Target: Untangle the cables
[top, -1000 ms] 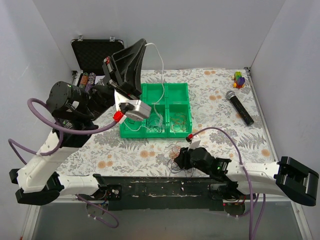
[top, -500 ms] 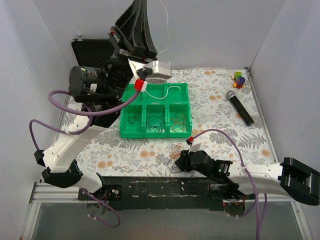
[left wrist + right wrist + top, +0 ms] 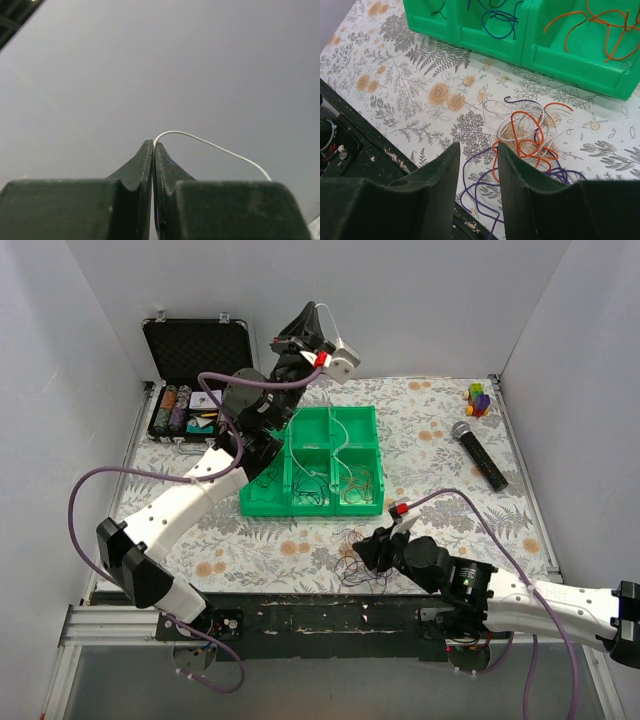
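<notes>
The green tray (image 3: 330, 412) fills the middle of the table (image 3: 430, 440), and its walls leave each compartment reachable only from above. The left arm (image 3: 190, 495) slants up from the near-left corner across the tray's left side. The left fingers (image 3: 141, 165) are pinched on a white cable (image 3: 173, 132) high by the back wall, so that strand crosses the air there. A black case (image 3: 195, 345) blocks the far-left corner. A microphone (image 3: 478, 453) and a coloured toy (image 3: 479, 398) line the right edge. Bare table lies between tray and microphone, and also left of the cable tangle (image 3: 530, 140) along the near edge. The right fingers (image 3: 440, 175) stand parted just above that tangle. The right arm (image 3: 520, 590) lies along the near-right edge.
</notes>
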### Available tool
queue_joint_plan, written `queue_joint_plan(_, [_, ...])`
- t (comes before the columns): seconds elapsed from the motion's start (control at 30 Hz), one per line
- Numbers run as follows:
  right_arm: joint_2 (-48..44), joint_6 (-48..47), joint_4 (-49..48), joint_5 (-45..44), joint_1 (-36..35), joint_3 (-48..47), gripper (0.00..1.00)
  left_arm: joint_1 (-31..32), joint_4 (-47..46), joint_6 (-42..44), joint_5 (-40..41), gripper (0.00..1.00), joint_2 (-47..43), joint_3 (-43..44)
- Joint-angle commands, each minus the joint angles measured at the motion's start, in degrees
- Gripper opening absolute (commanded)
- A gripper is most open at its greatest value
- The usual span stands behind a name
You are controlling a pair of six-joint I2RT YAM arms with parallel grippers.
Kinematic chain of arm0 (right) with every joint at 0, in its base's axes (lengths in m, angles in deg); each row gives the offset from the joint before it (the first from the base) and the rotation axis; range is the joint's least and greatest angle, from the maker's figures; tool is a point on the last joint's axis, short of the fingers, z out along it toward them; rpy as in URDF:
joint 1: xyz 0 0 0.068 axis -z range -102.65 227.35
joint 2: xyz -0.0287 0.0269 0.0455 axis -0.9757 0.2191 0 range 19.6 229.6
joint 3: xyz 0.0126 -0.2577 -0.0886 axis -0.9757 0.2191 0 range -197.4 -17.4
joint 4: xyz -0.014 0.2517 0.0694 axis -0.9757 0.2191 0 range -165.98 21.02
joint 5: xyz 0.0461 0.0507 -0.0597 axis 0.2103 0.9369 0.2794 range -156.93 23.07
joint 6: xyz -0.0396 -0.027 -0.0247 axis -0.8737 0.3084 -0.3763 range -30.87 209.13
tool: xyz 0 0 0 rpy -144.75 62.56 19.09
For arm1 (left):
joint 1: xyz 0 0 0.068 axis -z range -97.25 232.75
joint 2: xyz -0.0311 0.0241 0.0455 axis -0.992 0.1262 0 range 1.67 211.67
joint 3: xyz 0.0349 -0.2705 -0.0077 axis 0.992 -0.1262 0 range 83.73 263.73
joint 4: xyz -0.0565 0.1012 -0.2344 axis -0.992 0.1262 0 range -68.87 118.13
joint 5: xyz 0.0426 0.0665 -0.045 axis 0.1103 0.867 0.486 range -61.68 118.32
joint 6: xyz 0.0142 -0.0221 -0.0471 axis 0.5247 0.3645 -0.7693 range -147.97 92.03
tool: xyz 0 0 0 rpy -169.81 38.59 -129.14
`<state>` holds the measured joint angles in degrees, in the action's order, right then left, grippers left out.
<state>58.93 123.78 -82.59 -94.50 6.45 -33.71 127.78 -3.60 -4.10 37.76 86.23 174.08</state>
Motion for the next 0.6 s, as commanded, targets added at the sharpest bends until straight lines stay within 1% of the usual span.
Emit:
queue_joint_plan(0.0, [-2.4, -3.1, 3.6, -4.9, -0.3, -5.4, 0.44, -3.5, -5.8, -10.6, 4.5, 0.0, 1.8, -0.1])
queue_joint_plan(0.07, [-2.2, -4.5, 4.5, -6.9, -0.2, -7.4, 0.44, -4.5, -6.5, -12.7, 4.3, 0.0, 3.5, 0.2])
queue_joint_plan(0.23, [-0.3, -5.7, 4.9, -8.1, -0.3, -9.9, 0.44, -5.6, -8.0, -16.0, 2.8, 0.0, 7.4, 1.3])
queue_joint_plan(0.47, [-1.0, -4.3, 6.5, -10.1, -0.1, -11.1, 0.44, -8.9, -10.2, -20.5, 5.0, 0.0, 11.7, 0.4])
queue_joint_plan(0.5, [-1.5, -4.2, 8.5, -10.5, -0.1, -11.1, 0.44, -9.6, -10.6, -21.1, 5.3, 0.0, 12.2, 0.3])
queue_joint_plan(0.57, [-2.3, -4.0, 9.5, -11.3, -0.1, -11.1, 0.44, -10.5, -12.0, -21.7, 5.9, 0.0, 13.4, 0.0])
